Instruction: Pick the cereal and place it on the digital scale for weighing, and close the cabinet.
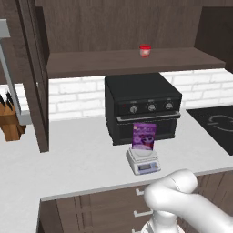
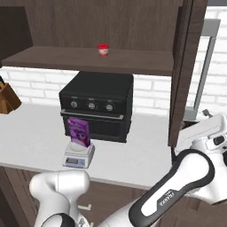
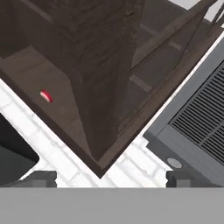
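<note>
On your far left a knife block sits on the bench, cut off by the frame edge. Beside it the open door of the cabinet stands edge-on, so you see little of its face; its handle runs vertically. On the cabinet shelf a small red-and-white cup stands alone. Below it is the black oven with three knobs. In front of the oven you'll find the cereal standing upright on the digital scale, long axis vertical, its purple front facing you with a slight lean back. Its pale lettering is too blurred to read, and so is the scale's bluish display. At right a dark cooktop is cropped by the frame.

Your end effector hangs open and empty, fingertips wide apart at the bottom of the hand view, looking up at the edge of the cabinet door, with a grey vent grille to the right.
</note>
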